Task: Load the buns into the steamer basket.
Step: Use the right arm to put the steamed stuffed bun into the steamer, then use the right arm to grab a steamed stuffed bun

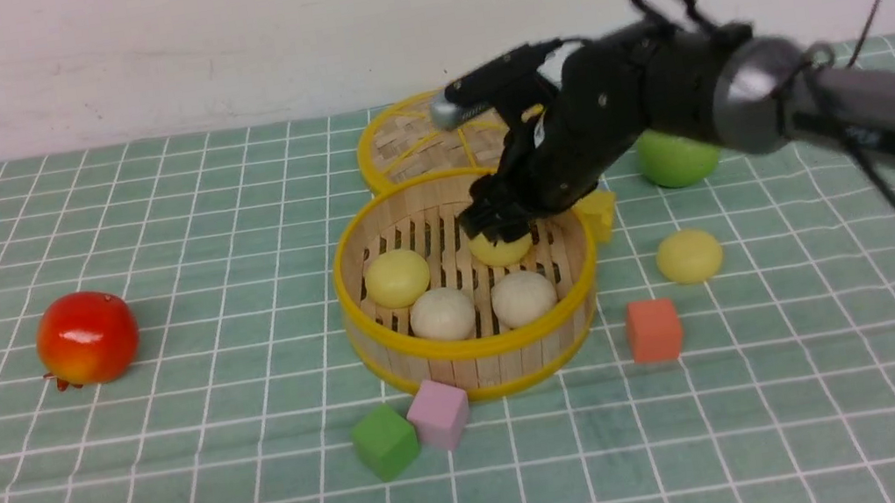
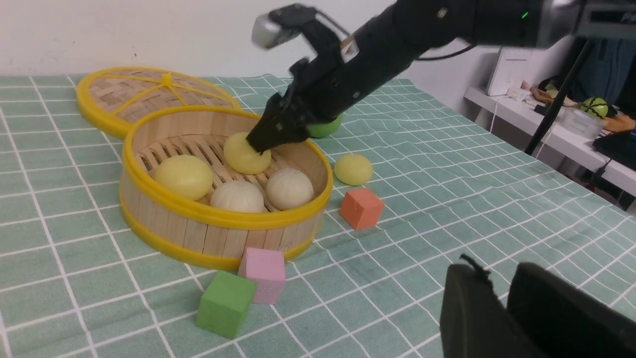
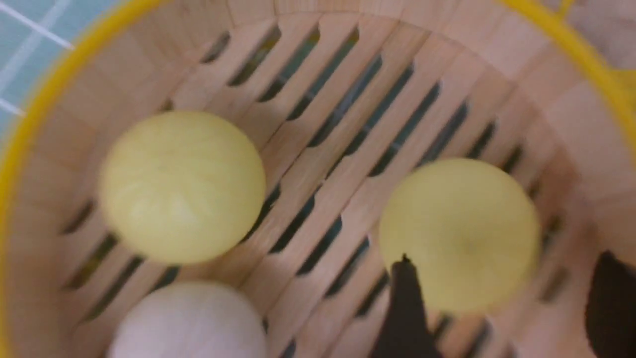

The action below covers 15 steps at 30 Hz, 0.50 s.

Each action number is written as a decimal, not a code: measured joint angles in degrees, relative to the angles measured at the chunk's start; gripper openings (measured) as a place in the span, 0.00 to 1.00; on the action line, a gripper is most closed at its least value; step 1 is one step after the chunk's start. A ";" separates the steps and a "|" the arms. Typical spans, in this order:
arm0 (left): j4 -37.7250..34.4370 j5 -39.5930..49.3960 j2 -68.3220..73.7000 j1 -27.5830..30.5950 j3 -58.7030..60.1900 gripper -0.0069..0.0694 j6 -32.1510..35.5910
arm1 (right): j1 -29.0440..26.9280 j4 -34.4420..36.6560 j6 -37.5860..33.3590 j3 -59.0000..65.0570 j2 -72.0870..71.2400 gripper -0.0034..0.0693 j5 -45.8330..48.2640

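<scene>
Lab, green grid tablecloth, white wall, cluttered side shelf

Wall: plain white wall, faintly scuffed, running across 12 o'clock behind the table.
Table: green tablecloth with a white grid, rippled toward 3 o'clock.
Side: cluttered pale shelf toward 2 o'clock, with a white box standing on it.
Light: even, with soft shadows.

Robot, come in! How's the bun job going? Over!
Right gripper open around yellow bun in steamer basket. Left gripper empty. Four buns in, fifth bun outside by orange cube.
</scene>
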 joint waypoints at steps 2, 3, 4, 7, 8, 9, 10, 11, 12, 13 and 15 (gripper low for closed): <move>0.00 0.00 0.00 0.00 0.00 0.25 0.00 | -0.68 -2.33 0.51 -0.26 -3.98 0.72 3.55; 0.00 0.00 0.00 0.00 0.00 0.25 0.00 | -0.79 -2.67 0.59 -0.34 -4.74 0.72 3.85; 0.00 0.00 0.00 0.00 0.00 0.25 0.00 | -1.88 -5.06 0.95 -0.63 -6.66 0.71 6.21; 0.00 0.00 0.00 0.00 0.00 0.25 0.00 | -5.14 -8.21 3.21 -0.60 -8.64 0.67 12.69; 0.00 0.00 0.00 0.00 0.00 0.26 0.00 | -6.82 -8.65 4.22 0.37 -8.43 0.64 16.14; 0.00 0.00 0.00 0.00 0.00 0.26 0.00 | -8.18 -8.82 4.60 1.36 -7.78 0.61 18.11; 0.00 0.00 0.00 0.00 0.00 0.26 0.00 | -9.65 -8.58 4.88 2.38 -6.55 0.59 19.62; 0.00 0.00 0.00 0.00 0.00 0.26 0.00 | -9.86 -8.58 4.93 2.50 -6.29 0.59 19.82; 0.00 0.00 0.00 0.00 0.00 0.26 0.00 | -11.29 -7.71 5.01 3.09 -4.41 0.57 20.00; 0.00 0.00 0.00 0.00 0.00 0.26 0.00 | -12.30 -6.47 5.07 3.30 -2.91 0.56 19.43; 0.00 0.00 0.00 0.00 0.00 0.26 0.00 | -13.70 -3.79 5.13 3.37 -1.04 0.55 17.48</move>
